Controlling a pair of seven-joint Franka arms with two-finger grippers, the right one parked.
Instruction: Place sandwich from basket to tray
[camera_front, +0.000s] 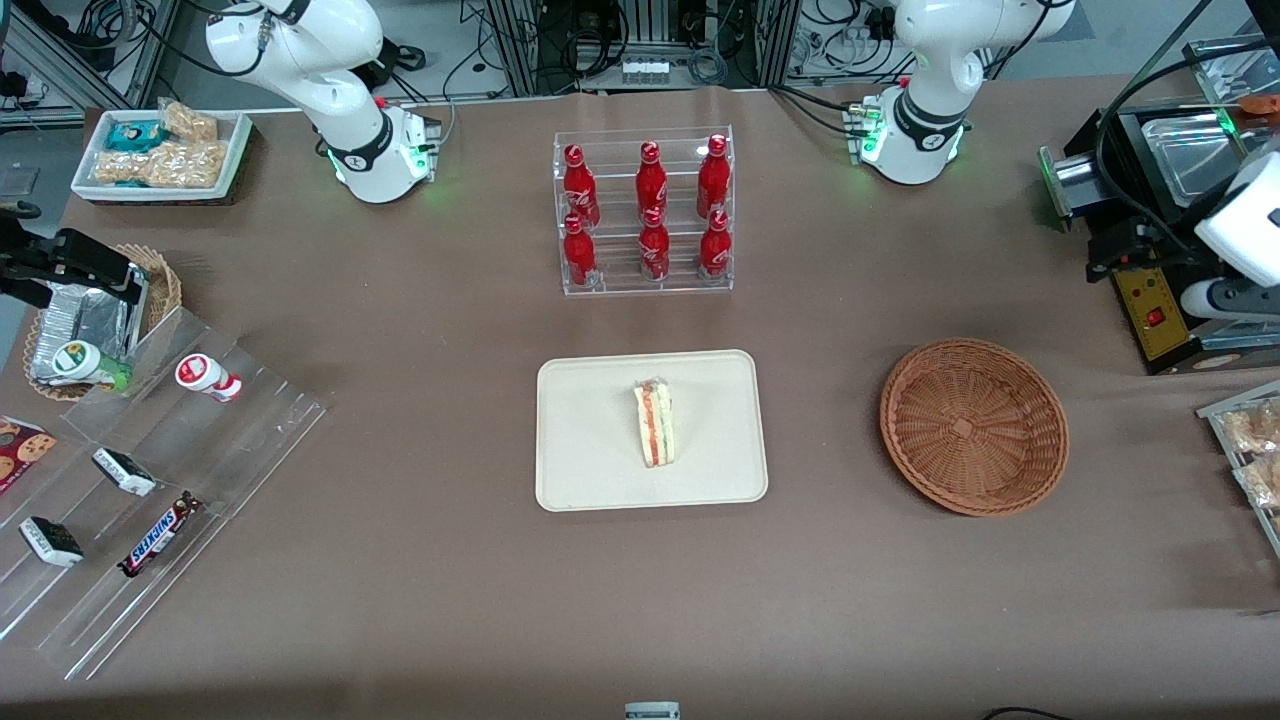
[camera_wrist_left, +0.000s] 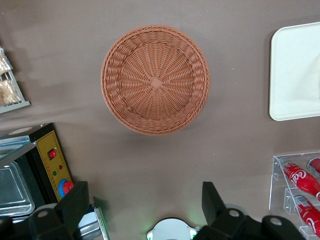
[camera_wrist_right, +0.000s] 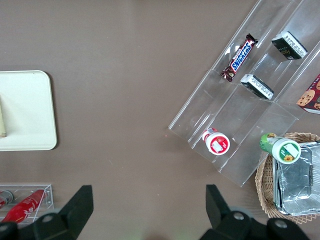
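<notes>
Left gripper (camera_wrist_left: 145, 205) hanging well above the table with fingers (camera_wrist_left: 75, 202) spread wide and nothing between them, off to the side of the bare wicker basket (camera_wrist_left: 155, 80). Sandwich (camera_front: 655, 422) already lying on the cream tray (camera_front: 590, 480), well apart from the gripper, off toward the parked arm's end. Judged done, or nearly so. Looks light and soft: pale bread likely to dent under a hard pinch, layered filling likely to slide. Best taken across the two broad bread faces, near mid-wedge, with gentle closure.
</notes>
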